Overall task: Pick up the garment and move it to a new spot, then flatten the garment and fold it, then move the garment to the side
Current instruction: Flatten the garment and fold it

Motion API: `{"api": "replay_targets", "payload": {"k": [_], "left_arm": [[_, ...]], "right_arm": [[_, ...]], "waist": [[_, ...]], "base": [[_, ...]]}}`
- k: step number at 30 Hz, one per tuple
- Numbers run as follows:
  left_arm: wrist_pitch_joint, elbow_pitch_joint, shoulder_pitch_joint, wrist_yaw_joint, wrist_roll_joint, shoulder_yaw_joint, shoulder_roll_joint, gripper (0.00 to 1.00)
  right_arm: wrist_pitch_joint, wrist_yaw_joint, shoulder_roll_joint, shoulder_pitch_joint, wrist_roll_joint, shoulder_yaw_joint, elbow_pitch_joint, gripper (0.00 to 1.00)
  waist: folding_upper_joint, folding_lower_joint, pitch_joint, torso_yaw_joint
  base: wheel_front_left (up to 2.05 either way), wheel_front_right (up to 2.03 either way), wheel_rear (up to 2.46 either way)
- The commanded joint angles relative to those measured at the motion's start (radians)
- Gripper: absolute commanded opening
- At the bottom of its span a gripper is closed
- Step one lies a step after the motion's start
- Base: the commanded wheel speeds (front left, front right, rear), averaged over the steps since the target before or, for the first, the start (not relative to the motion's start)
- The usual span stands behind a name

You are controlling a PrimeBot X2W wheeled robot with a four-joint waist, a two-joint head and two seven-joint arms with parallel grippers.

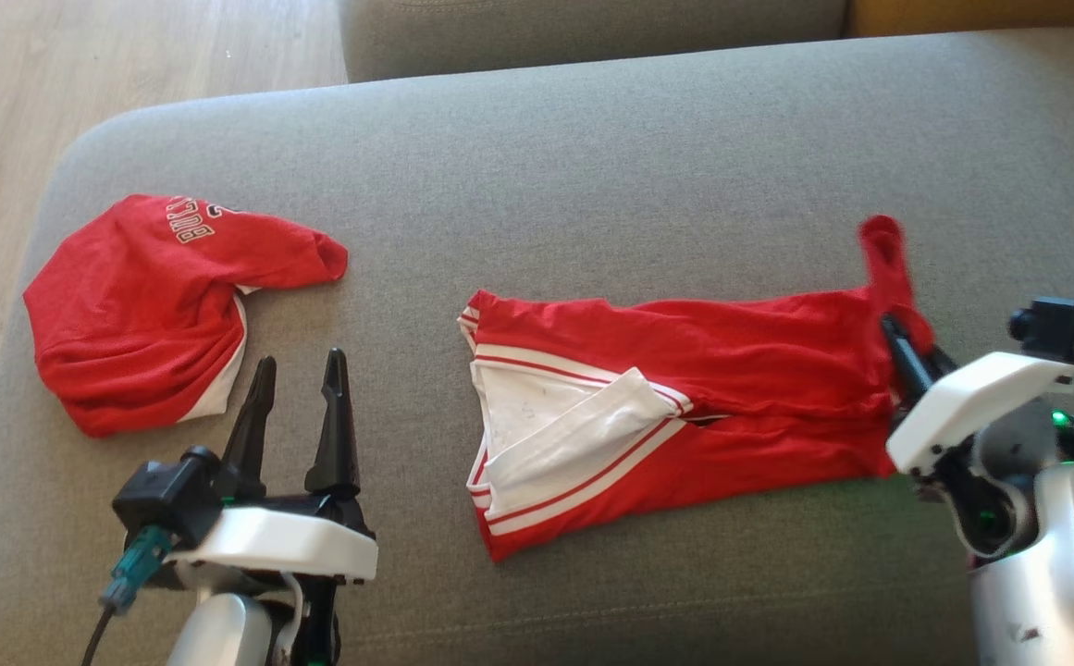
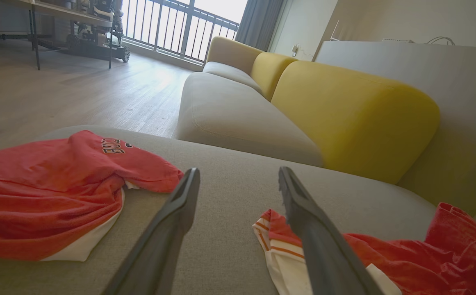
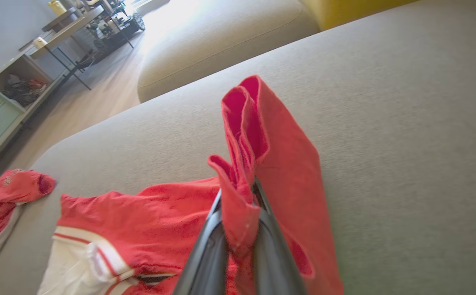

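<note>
The garment is red with white striped trim. It lies stretched and creased across the middle of the grey sofa seat, also seen as the garment in the left wrist view. My right gripper is shut on its right end, and a red flap stands up above the fingers. From the right wrist, the garment is pinched in the right gripper. My left gripper is open and empty, resting low between the two red pieces, left of the garment's trimmed end; it appears as the left gripper.
A second red garment with lettering lies bunched at the seat's left end, near the edge over the wooden floor. Yellow backrest cushions and another grey seat lie beyond. Bare seat stretches behind and right of the garment.
</note>
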Motion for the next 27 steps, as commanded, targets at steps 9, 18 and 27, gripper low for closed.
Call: {"api": "replay_targets", "payload": {"k": [9,18,27], "left_arm": [[-0.005,-0.032,-0.037,0.005,0.005,0.03,0.002,1.0],[-0.005,-0.024,-0.04,0.002,0.005,0.044,0.002,1.0],[-0.005,-0.028,-0.055,0.011,-0.021,0.02,0.002,1.0]], "right_arm": [[0.115,0.0,0.027,0.049,0.232,0.164,-0.281,0.0],[0.04,0.0,0.028,0.071,0.458,0.394,-0.285,0.0],[-0.06,0.0,0.028,0.017,0.501,0.518,-0.159,0.0]], "waist": [[0.0,0.0,0.006,0.014],[0.0,0.0,0.015,0.045],[0.0,0.0,0.05,0.096]], "base": [[0.0,0.0,0.0],[0.0,0.0,0.0],[0.0,0.0,0.0]]}}
